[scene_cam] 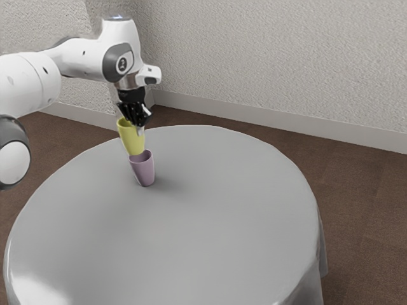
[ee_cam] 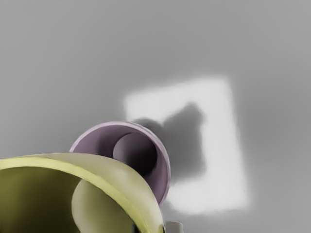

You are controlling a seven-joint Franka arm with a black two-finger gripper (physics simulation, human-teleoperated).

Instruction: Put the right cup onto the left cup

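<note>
Cup, yellow point(scene_cam: 131, 140), hung upright or nearly so from the gripper point(scene_cam: 136, 124), upper left of the exterior frame, mouth up and clear of the table point(scene_cam: 210, 222). Pink cup point(scene_cam: 144, 170) stood on the table just below it, mouth up, slightly toward the exterior view's right.

Progress: yellow taken to be the "right cup" of the task, pink the "left cup". Grasp and lift judged done; placing not yet done. Yellow's base overlapped pink's rim in the exterior view; whether the two touched could not be told. The wrist view gave pink's mouth partly uncovered beside yellow, so alignment was judged incomplete. Left to do: centre yellow over pink, lower, let go, back off.

Hand: fingers closed to roughly the thickness of the cup wall, pinching it near the rim, one tip inside the cup, the other point(ee_cam: 174, 227) outside. Yellow's body hung below the fingertips, its bulk to one side of the grip. Centring would therefore need to go by the cup's base, not the fingertips. Risk noted: base catching pink's rim and tipping it.
</note>
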